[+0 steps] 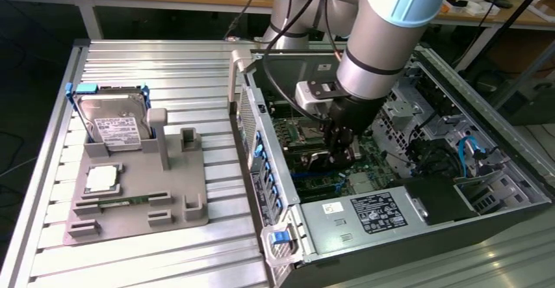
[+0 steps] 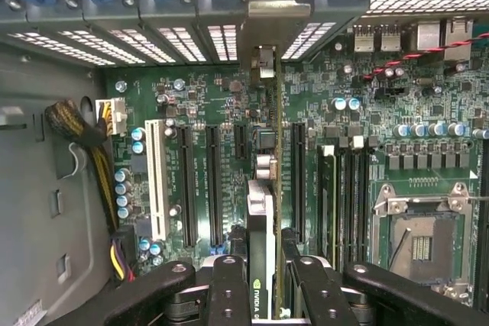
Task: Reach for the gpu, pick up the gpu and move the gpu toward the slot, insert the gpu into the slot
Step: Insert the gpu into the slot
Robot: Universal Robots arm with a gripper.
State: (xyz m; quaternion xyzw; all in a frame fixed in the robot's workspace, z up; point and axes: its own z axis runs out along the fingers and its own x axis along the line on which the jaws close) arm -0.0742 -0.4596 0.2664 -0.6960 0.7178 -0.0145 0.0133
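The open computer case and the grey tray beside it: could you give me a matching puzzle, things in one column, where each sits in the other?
Things:
1. thin dark gpu card with metal edge strip
2. boxy silver hard drive with white label
3. small green memory stick
4. silver-grey power supply box with white label

Places:
A. lying flat in the grey tray
B. standing upright at the tray's far end
C. held edge-on between the end effector fingers
D. inside the case, near corner

Pairs: 1-C, 2-B, 3-A, 4-D
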